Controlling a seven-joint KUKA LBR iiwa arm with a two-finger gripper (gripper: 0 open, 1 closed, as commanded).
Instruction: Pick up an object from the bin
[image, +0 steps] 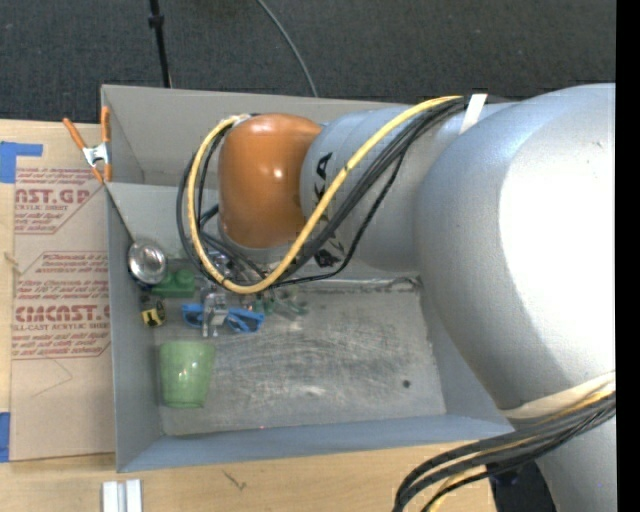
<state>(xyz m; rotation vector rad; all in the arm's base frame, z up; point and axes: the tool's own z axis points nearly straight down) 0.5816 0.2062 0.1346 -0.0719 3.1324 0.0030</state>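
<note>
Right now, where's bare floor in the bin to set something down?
The bare floor runs from the pale green cup and blue piece rightward to the arm. Crowded at left: silver cap, green piece, gripper.

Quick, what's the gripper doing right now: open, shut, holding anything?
Gripper: cannot be told whether open or shut; it is down at a small blue thing in the bin.

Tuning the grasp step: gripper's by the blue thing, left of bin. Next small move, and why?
Probably ease straight down a little: the gripper sits right over the blue thing, with a dark green thing and a silver thing close beside it, so sideways moves risk nudging them.
</note>
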